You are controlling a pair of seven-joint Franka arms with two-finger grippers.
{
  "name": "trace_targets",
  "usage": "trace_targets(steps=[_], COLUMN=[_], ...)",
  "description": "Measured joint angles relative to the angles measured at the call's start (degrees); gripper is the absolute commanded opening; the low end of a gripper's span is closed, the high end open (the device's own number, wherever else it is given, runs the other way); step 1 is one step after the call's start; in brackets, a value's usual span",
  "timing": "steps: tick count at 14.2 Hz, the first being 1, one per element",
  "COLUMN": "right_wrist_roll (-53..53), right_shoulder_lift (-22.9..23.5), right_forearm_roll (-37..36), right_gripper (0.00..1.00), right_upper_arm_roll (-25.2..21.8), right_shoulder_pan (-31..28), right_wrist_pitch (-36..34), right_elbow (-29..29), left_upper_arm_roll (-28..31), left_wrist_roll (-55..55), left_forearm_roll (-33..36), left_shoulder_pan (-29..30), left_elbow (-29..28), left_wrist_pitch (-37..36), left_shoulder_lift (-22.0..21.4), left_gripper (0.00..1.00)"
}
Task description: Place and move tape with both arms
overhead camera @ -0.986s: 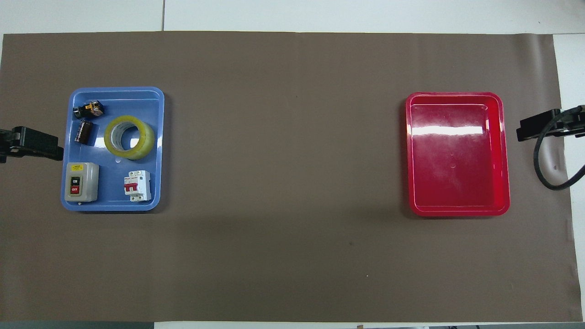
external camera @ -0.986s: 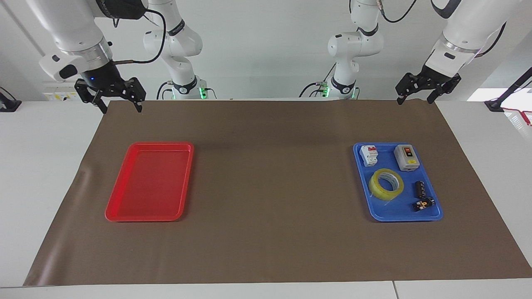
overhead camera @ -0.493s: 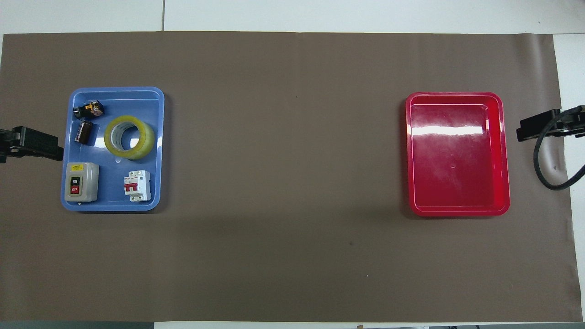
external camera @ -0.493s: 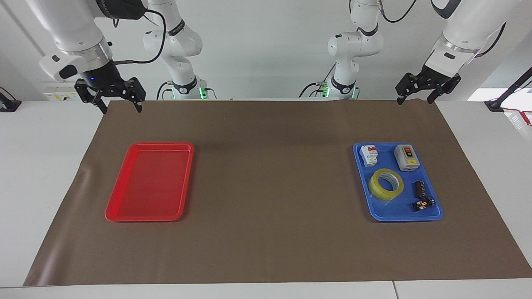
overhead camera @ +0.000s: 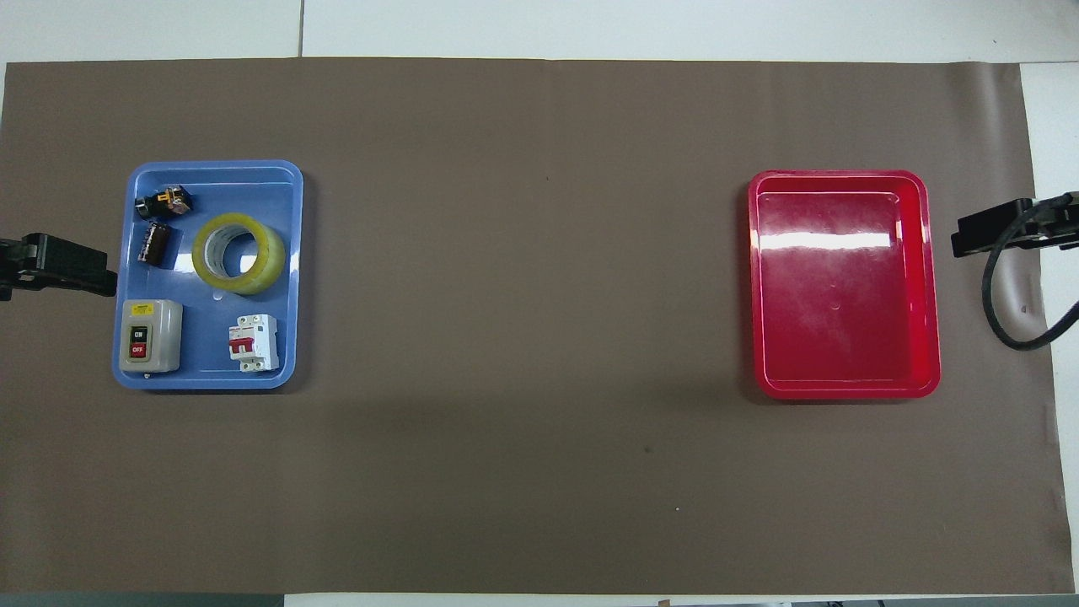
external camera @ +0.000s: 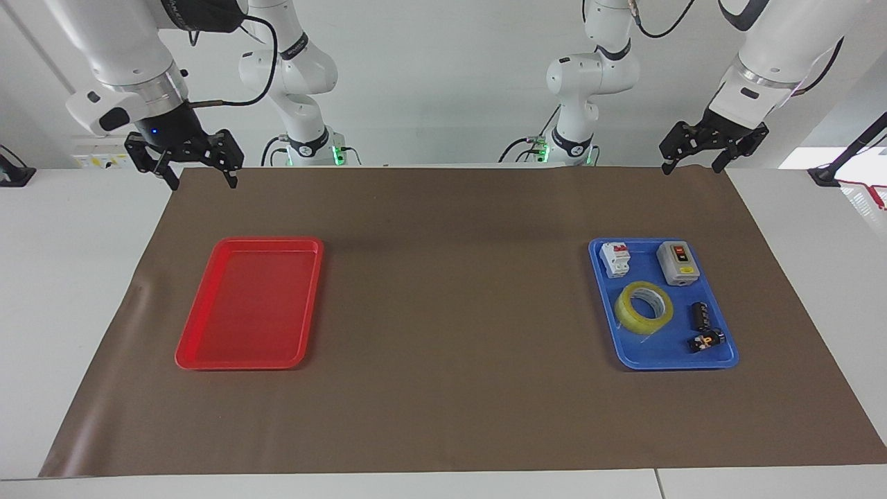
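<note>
Your left gripper [external camera: 693, 165] hangs in the air about midway between the robots' edge and the far edge of the brown mat [external camera: 450, 312], at the left arm's end of the table; its two fingers stand apart and hold nothing. Your right gripper [external camera: 202, 181] hangs over the matching part of the mat at the right arm's end, fingers likewise spread and empty. Both arms wait.

In the blue tray [external camera: 721, 359], toward the left arm's end, the row nearest the robots holds a white circuit breaker [external camera: 615, 258] with red levers and, beside it, a grey switch box [external camera: 677, 263] with ON and OFF buttons. The tape [external camera: 644, 307] lies farther from the robots than these two, near the middle of the tray. It lies flat on one face, so the axis of its hole points straight up and the ring shows as a full circle from overhead [overhead camera: 238, 253]. Beside it sits a dark cylinder [external camera: 700, 314], and farthest from the robots a small black and yellow part [external camera: 706, 341].

The red tray [external camera: 208, 360] lies toward the right arm's end.
</note>
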Motion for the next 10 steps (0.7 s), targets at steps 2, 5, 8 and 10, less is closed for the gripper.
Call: trace_targets(steps=[2,5,8,10], right_wrist_roll=[0.00,0.00,0.00,0.00], right_shoulder_lift=[0.00,0.00,0.00,0.00], right_forearm_roll=[0.00,0.00,0.00,0.00], right_gripper=[1.00,1.00,1.00,1.00], right_upper_arm_roll=[-0.01,-0.01,-0.01,-0.01], right_shoulder_pan=[-0.03,-0.03,-0.03,-0.03], right_wrist_pitch=[0.13,0.26,0.26,0.26], right_elbow=[-0.03,-0.16,-0.21,-0.23], left_upper_arm_roll=[0.17,0.56,0.65,0.77], left_wrist_roll=[-0.03,-0.03,-0.17,-0.17], left_forearm_roll=[0.02,0.54,0.69,0.76], left_shoulder_pan=[0.37,1.14,1.82,3.72], left_elbow=[-0.05,-2.35,-10.17,-17.77], left_wrist_pitch=[0.00,1.66,11.43,21.75], left_shoulder_lift=[-0.02,-0.48,-0.62,-0.37], left_gripper=[1.00,1.00,1.00,1.00])
